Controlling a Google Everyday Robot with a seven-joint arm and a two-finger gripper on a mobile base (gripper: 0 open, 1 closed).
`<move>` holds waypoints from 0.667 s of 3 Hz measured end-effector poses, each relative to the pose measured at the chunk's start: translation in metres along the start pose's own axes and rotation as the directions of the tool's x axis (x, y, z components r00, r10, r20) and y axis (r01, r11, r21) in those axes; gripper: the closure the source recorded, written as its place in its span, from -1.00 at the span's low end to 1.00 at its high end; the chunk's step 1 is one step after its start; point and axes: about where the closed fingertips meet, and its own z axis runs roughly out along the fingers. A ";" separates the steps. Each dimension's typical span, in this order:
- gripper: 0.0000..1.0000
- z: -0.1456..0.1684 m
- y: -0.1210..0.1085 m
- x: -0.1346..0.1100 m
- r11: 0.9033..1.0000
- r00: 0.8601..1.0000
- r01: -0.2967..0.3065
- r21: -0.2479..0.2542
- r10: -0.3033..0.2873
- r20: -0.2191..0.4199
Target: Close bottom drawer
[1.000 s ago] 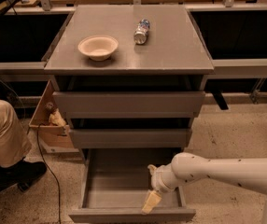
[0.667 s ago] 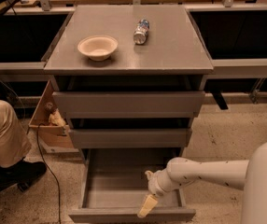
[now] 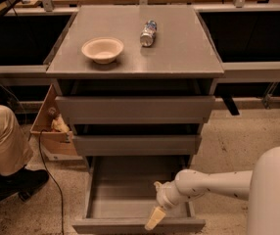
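The bottom drawer (image 3: 130, 192) of the grey cabinet is pulled far out, showing its shallow empty box. Its flat front (image 3: 130, 226) lies at the lower edge of the view. My gripper (image 3: 154, 217) hangs on the white arm (image 3: 213, 184) that reaches in from the right. Its cream fingertips (image 3: 152, 220) point down at the inner side of the drawer front, right of centre. The two drawers above, the top one (image 3: 135, 109) and the middle one (image 3: 136, 144), stick out only a little.
On the cabinet top (image 3: 179, 48) stand a cream bowl (image 3: 102, 49) and a can lying on its side (image 3: 148, 33). A person's leg and shoe (image 3: 5, 151) are at the left. A cardboard box (image 3: 52, 126) sits left of the cabinet, with a cable on the floor.
The arm has moved down and its white body now fills the lower right corner. The gripper stays at the drawer's front right; the drawer has not visibly moved.
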 end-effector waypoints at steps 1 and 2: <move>-1.00 0.020 -0.011 0.028 0.999 1.000 -0.028 0.025 0.028 -0.003; -1.00 0.039 -0.024 0.052 0.998 0.999 -0.043 0.045 0.043 -0.012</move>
